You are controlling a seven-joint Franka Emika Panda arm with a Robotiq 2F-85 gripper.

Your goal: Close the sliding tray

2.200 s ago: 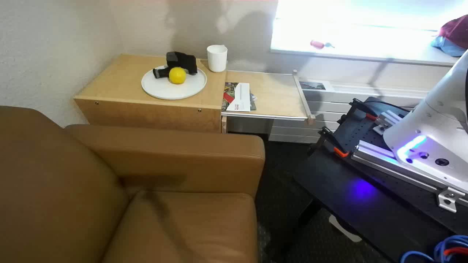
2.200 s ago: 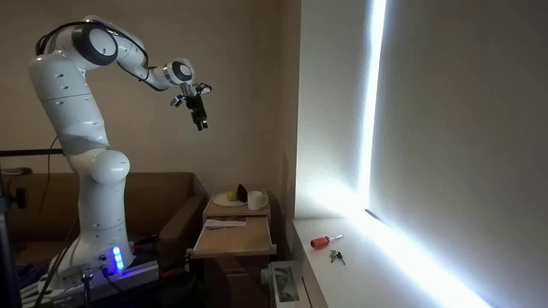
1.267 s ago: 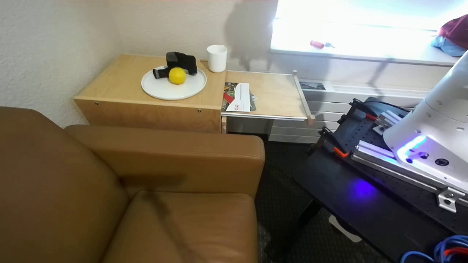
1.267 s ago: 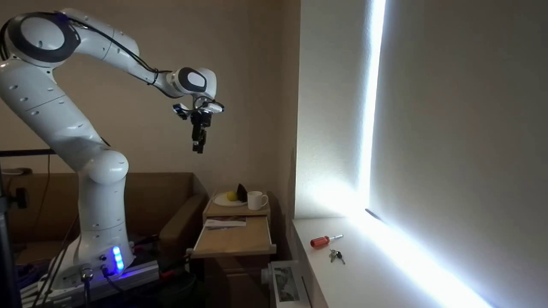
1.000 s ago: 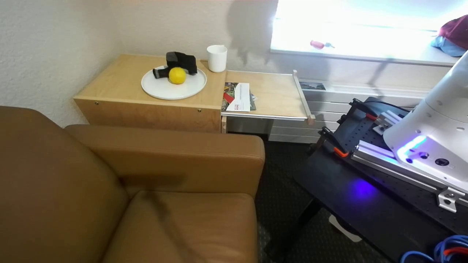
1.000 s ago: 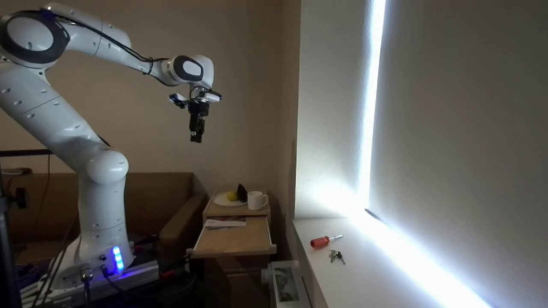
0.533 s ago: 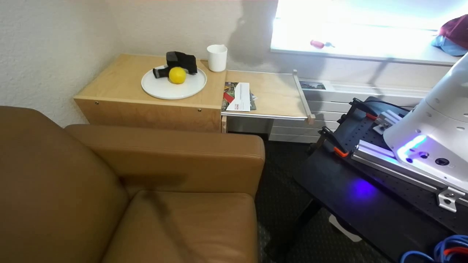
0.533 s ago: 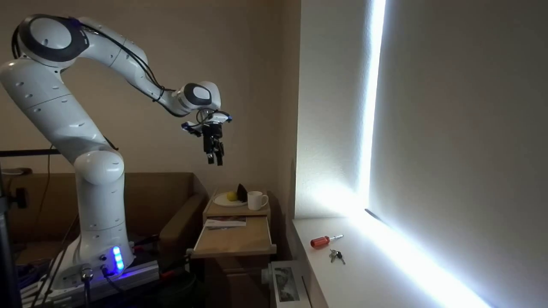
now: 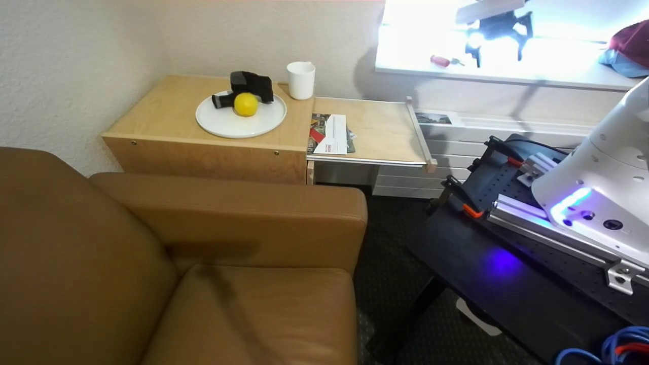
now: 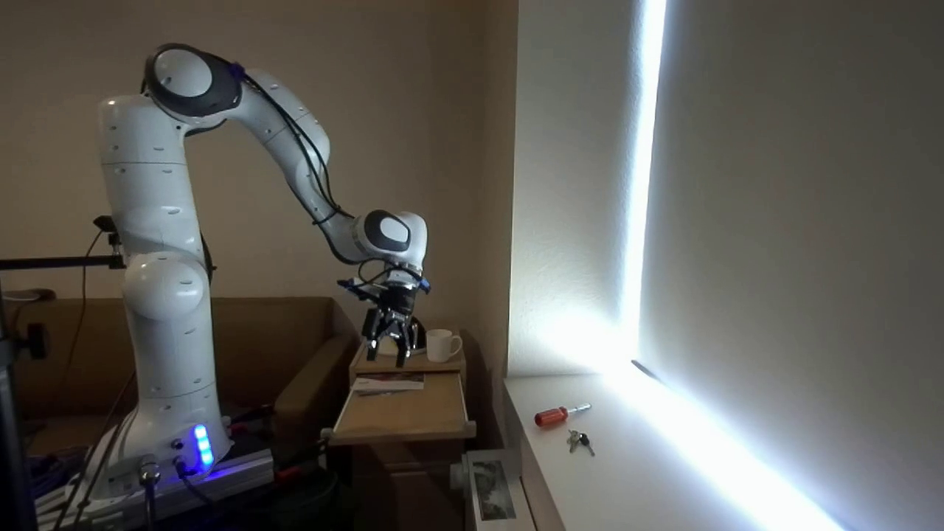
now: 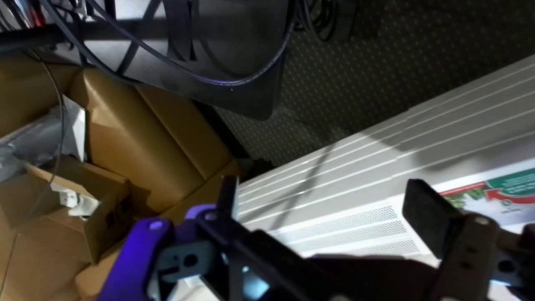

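While the sliding tray (image 9: 383,129) juts well out past the front edge of the desk (image 9: 157,109), as both exterior views show, the tool (image 10: 386,360) hangs in the air, seemingly beyond the tray's outer end, its fingers (image 11: 427,215) spread wide with nothing between them and no contact with the wood. From where I stand the tray looks like a thin, stiff board, so I'd expect it to be light and to go in with a modest push rather than a grip. The place to lean on is the outer face of the pale end bar (image 9: 420,133), midway along it and square to the desk's front edge, since shoving at one corner might make it bind. What worries me is the leaflets (image 9: 332,134): they lie on the tray right by that front edge, loose and slippery I'd guess, and could ruck up against it; I can't tell whether they reach under the top. At the desk's front corner by the wall (image 9: 228,40) stands a white mug (image 9: 301,81), probably breakable, with the plate (image 9: 223,126) and its round yellow thing (image 9: 246,104) farther back, so the tool had best come in low. Lower down, near the tray's wall-side corner, sits the radiator (image 9: 405,183), which leaves less room there, and a sofa arm (image 9: 238,203) flanks the desk's opposite side edge.
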